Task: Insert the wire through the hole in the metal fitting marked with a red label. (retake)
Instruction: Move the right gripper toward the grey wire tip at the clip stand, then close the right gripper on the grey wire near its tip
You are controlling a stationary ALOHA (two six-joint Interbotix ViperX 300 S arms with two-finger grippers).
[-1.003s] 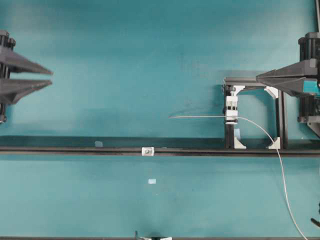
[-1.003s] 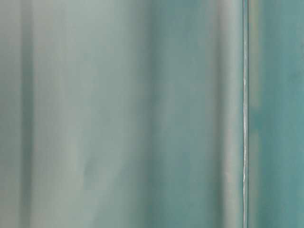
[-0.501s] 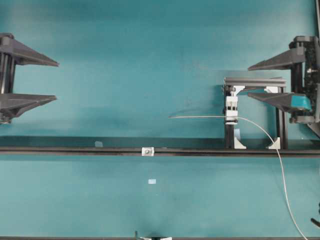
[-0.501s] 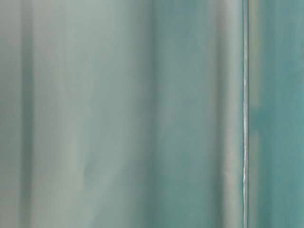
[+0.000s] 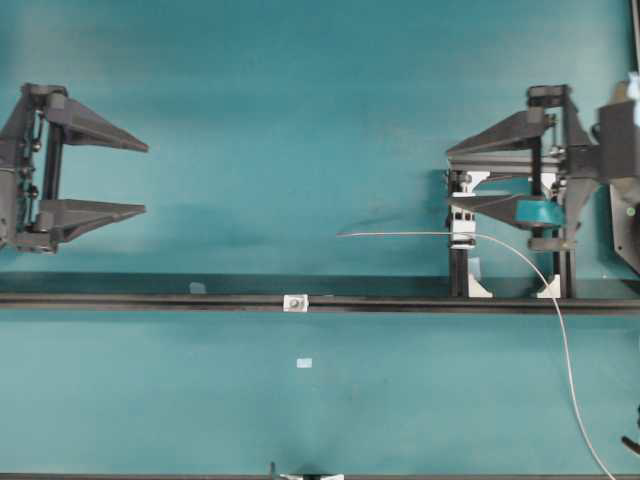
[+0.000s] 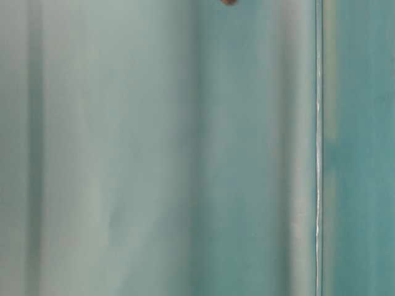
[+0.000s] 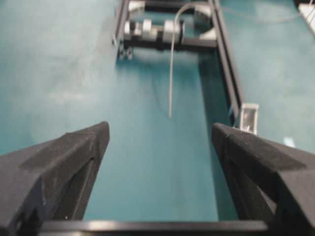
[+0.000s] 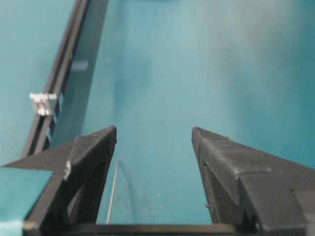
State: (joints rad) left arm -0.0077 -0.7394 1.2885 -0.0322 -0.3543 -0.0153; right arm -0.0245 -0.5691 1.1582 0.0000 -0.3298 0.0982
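i see the thin pale grey wire [image 5: 400, 234] lying left-right, nearest my empty, wide-open right gripper [image 5: 452, 178]; my left gripper [image 5: 145, 180], also spread empty, sits well apart.

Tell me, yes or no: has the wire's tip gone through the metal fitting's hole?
No. Overhead, the wire ends in open air, well apart from the metal fitting on the rail.

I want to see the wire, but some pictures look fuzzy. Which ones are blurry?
Overhead view: sharp, the wire shows clearly. Table-level view: total blur, only teal streaks. Left wrist view: the hand close up is soft, the wire beyond readable. Right wrist view: fuzzy all over.
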